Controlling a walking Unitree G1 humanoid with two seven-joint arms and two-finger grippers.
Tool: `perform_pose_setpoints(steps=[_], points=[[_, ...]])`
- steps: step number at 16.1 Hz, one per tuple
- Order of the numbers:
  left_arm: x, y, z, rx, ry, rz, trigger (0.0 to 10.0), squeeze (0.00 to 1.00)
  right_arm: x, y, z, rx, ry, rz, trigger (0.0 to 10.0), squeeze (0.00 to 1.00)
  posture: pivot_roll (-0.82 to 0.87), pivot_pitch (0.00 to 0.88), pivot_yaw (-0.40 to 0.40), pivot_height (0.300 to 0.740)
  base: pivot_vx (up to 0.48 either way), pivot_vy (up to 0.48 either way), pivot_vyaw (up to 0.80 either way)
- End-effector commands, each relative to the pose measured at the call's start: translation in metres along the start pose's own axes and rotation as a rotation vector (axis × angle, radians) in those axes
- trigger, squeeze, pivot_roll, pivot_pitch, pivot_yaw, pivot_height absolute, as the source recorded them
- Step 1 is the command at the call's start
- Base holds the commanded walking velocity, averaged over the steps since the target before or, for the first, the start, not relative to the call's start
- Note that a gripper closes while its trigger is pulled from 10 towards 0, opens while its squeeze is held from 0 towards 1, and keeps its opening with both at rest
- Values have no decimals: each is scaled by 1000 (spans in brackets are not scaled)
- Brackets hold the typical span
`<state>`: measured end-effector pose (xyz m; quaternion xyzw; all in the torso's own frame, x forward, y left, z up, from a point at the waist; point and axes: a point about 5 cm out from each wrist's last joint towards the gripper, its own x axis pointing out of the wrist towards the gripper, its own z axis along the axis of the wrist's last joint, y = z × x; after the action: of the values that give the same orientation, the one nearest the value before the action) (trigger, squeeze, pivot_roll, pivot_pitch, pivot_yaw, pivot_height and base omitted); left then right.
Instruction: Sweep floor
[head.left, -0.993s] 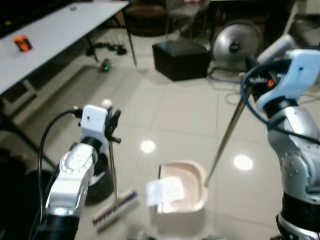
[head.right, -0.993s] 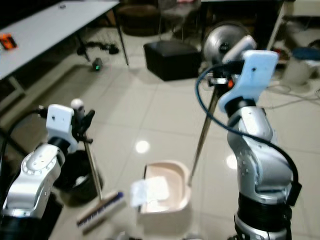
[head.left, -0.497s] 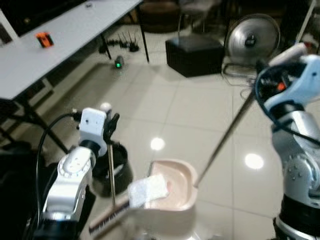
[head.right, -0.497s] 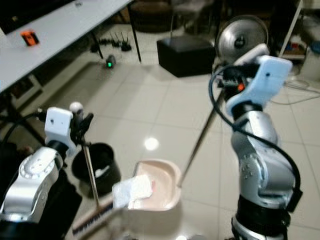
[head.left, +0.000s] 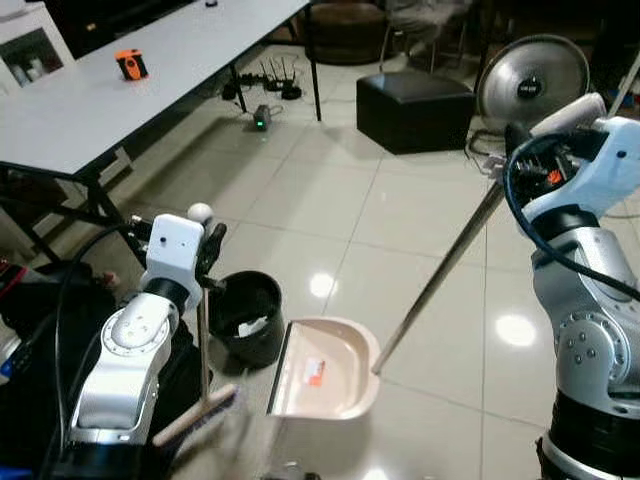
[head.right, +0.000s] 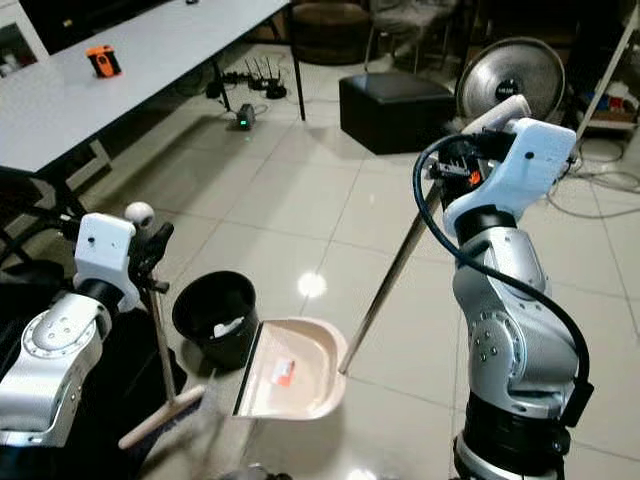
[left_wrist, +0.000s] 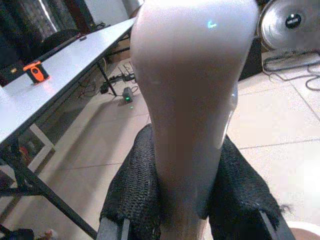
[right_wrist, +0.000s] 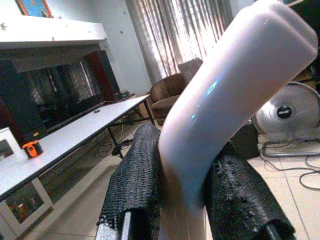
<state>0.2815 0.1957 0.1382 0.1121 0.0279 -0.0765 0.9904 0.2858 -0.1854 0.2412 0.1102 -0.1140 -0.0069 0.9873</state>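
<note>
Fingers (left_wrist: 135, 195) clamp upright broom (head.left: 203, 350); right fingers (right_wrist: 135, 190) clamp slanted dustpan (head.left: 325, 370) handle.

Your head cameras look forward and down, well above both grippers, sharing the dustpan (head.left: 325, 370) and bin (head.left: 246, 315). Each wrist camera sits just behind its fingers (left_wrist: 135, 185), very close, facing out toward the grey table (right_wrist: 65, 137).

No text, label, brand, number or sign could be read on anything in the pictures.
</note>
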Motion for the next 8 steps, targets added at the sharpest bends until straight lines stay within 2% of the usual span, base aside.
perform_pose_setpoints(steps=[1,3,4,8], points=[[-1,1,7,0,-21,8,10000,0,-2,-2,8,-12,-47,-6,10000,0,-22,44,119,740,0,0,0],[-3,2,6,18,-16,10,10000,0,-4,-5,6,-58,-32,-7,10000,0,-22,48,120,740,0,0,0],[-3,4,5,9,-15,26,10000,0,-5,-5,5,-116,-20,0,10000,0,-24,49,119,740,0,0,0],[4,10,12,-2,-38,147,10000,0,-8,3,-8,-207,-2,40,10000,0,-27,51,110,740,0,0,0]])
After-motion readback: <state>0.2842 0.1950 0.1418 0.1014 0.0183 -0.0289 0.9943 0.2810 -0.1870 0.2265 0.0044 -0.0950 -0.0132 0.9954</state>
